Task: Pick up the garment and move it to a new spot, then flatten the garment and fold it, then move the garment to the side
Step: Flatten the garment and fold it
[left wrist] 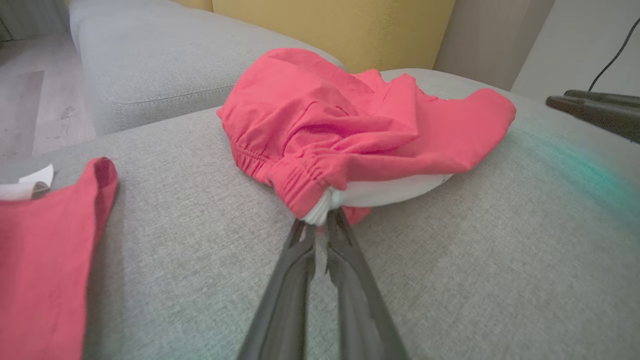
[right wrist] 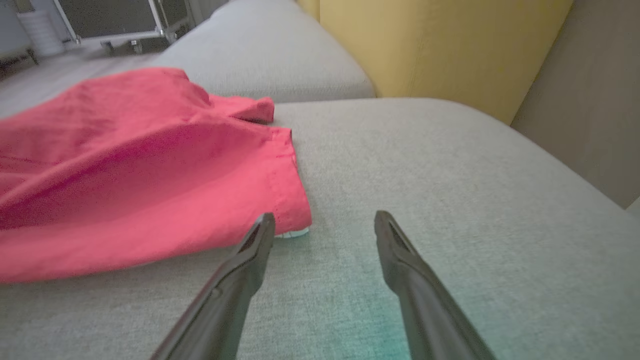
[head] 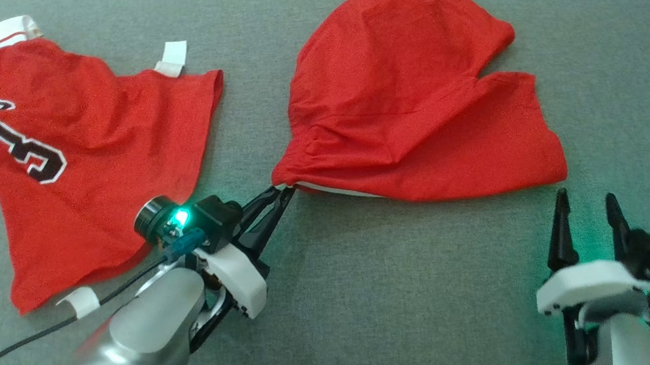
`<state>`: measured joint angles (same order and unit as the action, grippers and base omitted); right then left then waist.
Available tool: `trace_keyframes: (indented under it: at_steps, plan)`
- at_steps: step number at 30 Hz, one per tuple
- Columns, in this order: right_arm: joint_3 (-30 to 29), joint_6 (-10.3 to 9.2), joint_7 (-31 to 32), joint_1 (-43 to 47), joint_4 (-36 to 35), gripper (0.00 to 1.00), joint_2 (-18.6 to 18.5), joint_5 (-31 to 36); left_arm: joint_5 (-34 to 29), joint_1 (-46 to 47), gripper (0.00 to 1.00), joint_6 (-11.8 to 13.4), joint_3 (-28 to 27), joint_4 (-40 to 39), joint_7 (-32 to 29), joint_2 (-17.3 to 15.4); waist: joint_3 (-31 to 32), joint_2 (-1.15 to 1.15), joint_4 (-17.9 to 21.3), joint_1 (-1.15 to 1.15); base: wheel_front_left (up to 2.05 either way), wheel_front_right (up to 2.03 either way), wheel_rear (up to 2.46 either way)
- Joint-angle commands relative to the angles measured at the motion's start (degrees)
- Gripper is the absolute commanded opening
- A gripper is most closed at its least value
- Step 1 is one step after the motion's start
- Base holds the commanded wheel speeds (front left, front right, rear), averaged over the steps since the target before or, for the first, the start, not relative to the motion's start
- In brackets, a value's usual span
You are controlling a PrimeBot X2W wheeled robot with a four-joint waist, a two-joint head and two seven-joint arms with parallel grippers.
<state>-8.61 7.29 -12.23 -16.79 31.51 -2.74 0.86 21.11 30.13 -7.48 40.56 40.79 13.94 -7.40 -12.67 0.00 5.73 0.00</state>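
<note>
**Waistband pinch on red shorts [head: 414, 95]**

Bunched at 1 o'clock on the grey sofa [head: 408, 314]. From 7 o'clock, left gripper [head: 282, 193] stretched forward, clamped on the elastic waistband corner. At 4 o'clock, right gripper [head: 585, 200] stretched forward, fingers spread, empty, just beside the leg hem. At 9 o'clock, red jersey [head: 78, 148] lying flat.

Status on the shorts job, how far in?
Done: just the waistband pinch; the shorts lie crumpled on the cushion, unfolded. In hand: the left pincer is shut on the waistband corner, and the right pincer is open near the leg hem, gripping nothing. Left: lift and move, flatten, fold, set aside.
</note>
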Motion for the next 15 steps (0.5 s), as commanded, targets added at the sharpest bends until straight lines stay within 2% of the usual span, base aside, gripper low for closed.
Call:
trace_keyframes:
  at_steps: [1,6,15]
  plan:
    - [0.81,0.20,1.36,-4.03,1.13,1.00,-0.14,1.60,-0.51,2.02,0.00,0.44,-1.97,-2.01,0.82,-0.41,-0.07,0.00,-0.65,0.00,0.00,0.00,0.00]
    - [0.29,0.20,3.48,-8.66,8.88,1.00,-0.14,3.94,-0.80,1.99,0.00,0.41,-1.65,-2.77,0.97,0.12,-0.26,0.00,-1.63,0.00,0.00,0.00,0.00]
    - [-2.69,0.20,2.34,-14.94,18.61,1.00,-0.14,7.33,-1.04,2.60,0.00,0.35,-1.38,-3.46,1.04,0.52,-0.99,0.00,-2.87,0.00,0.00,0.00,0.00]
